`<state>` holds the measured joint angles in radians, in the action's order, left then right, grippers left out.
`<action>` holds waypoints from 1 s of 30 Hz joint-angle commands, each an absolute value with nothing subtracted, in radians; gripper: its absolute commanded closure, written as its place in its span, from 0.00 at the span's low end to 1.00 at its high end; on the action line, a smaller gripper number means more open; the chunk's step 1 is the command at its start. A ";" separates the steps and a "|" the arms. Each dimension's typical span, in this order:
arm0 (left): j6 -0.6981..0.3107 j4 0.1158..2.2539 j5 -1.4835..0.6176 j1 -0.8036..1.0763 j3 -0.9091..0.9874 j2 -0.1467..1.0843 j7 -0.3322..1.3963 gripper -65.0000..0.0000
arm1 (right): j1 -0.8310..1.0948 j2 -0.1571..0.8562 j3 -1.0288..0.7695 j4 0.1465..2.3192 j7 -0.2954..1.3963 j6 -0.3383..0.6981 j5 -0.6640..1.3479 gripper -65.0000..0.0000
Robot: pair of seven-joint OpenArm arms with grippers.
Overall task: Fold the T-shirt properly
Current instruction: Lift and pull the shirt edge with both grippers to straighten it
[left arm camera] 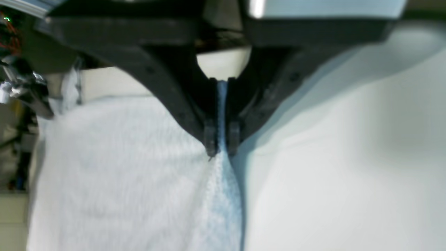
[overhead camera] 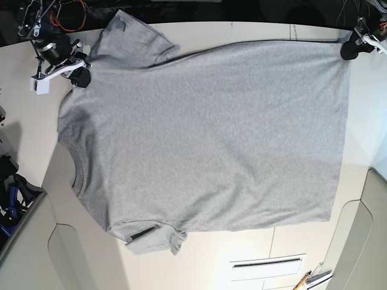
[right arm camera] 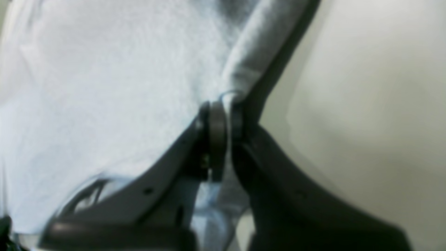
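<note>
The light grey T-shirt is spread out with its far edge held up off the table by both grippers, with its plain side up, neck to the left and hem to the right. My left gripper is at the far right corner of the hem. In the left wrist view it is shut on a pinched fold of the shirt. My right gripper is at the far left shoulder, by the upper sleeve. In the right wrist view it is shut on a bunched fold of the shirt. The lettering is hidden.
The pale table shows in front of the shirt, with a slot and a pen-like tool near its front edge. Cables and electronics sit at the back left. Dark and blue gear stands off the left edge.
</note>
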<state>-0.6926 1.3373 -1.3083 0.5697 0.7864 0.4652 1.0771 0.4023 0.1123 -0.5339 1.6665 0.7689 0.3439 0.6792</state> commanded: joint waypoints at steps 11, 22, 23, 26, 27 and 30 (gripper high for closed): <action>-0.698 1.496 -1.446 0.773 0.929 0.485 1.129 1.00 | 0.648 0.154 -0.655 1.924 0.801 0.374 0.770 1.00; -0.698 1.519 -1.471 0.657 0.939 0.488 1.125 1.00 | 0.606 0.149 -0.653 2.029 0.804 0.408 0.815 1.00; -0.698 1.519 -1.452 0.626 0.925 0.491 1.118 1.00 | 0.577 0.149 -0.634 2.025 0.804 0.408 0.793 1.00; -0.698 1.519 -1.358 0.560 0.849 0.502 1.068 1.00 | 0.495 0.149 -0.565 2.002 0.791 0.398 0.688 1.00; -0.698 1.519 -1.324 0.542 0.821 0.505 1.051 1.00 | 0.476 0.149 -0.542 1.988 0.777 0.385 0.656 1.00; -0.698 1.518 -1.209 0.496 0.748 0.505 0.996 1.00 | 0.421 0.150 -0.485 1.935 0.739 0.362 0.574 1.00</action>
